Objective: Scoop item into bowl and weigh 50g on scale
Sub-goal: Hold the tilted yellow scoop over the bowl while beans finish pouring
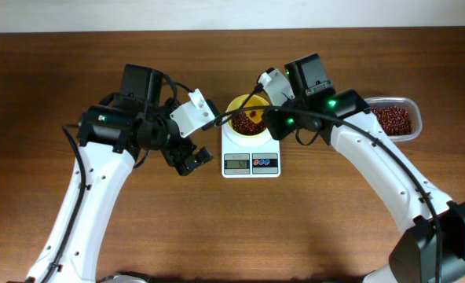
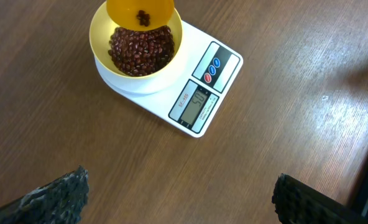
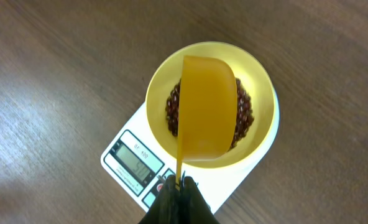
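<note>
Right gripper: my right gripper (image 3: 179, 184) is clamped tight on the thin handle of the yellow scoop (image 3: 207, 112).
Scoop: it hangs tipped over the pale-yellow bowl (image 3: 159, 93), so whatever slides off lands inside. A few grains lie in its cup.
Beans: the reddish-brown beans (image 2: 142, 48) are heaped in the bowl. More are in the clear tub (image 1: 415, 124) at 3 o'clock from it.
Scale: the white scale (image 2: 193, 46) carries the bowl at its 12 o'clock end, which leaves the display (image 2: 197, 106) and buttons uncovered. The digits read about 50.
Left gripper: my left gripper (image 1: 193, 159) is spread wide and empty, at 9 o'clock from the scale and not touching it. I judge it is parked there to keep weight off the scale.
In the way: from above, my scoop and right wrist hide part of the bowl.
</note>
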Tool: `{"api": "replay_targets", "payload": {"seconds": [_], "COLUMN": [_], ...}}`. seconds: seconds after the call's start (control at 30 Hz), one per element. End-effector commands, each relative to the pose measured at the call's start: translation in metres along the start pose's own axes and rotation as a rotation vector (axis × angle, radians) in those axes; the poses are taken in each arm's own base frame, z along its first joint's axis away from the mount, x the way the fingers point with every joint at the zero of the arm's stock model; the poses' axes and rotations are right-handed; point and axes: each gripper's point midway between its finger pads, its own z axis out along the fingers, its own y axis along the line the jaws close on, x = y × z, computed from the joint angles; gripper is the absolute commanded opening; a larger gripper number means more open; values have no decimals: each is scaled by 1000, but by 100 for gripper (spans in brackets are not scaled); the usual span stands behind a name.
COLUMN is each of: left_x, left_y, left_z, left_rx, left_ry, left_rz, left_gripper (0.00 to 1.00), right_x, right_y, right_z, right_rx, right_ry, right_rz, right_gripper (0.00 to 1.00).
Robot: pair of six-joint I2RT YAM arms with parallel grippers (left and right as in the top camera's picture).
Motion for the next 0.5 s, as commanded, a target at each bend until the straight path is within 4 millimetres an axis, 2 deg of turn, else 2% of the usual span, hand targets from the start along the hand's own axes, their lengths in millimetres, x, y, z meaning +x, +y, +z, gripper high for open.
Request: {"api": "replay_targets", "payload": {"seconds": [0.0, 0.07, 0.1, 0.2, 0.47], "left_x": [-1, -1, -1, -1, -1], "left_y": [-2, -2, -2, -2, -2], "left_z": [0, 0, 0, 0, 0], "left_rx": [13, 13, 13, 13, 13], "left_ry": [-11, -11, -11, -11, -11], "left_rz": [12, 11, 12, 12, 12], "left_gripper": [99, 99, 99, 99, 99], "right_x": [-16, -30, -29, -8, -8], "right_y": [3, 4, 4, 1, 4], "right_z": [-3, -14, -14, -2, -2], "right_rx": [4, 11, 11, 18, -3], "right_ry": [-38, -81, -77, -6, -6], "right_rz": [7, -2, -2, 19, 20], "right_gripper": [4, 4, 4, 4, 4]}}
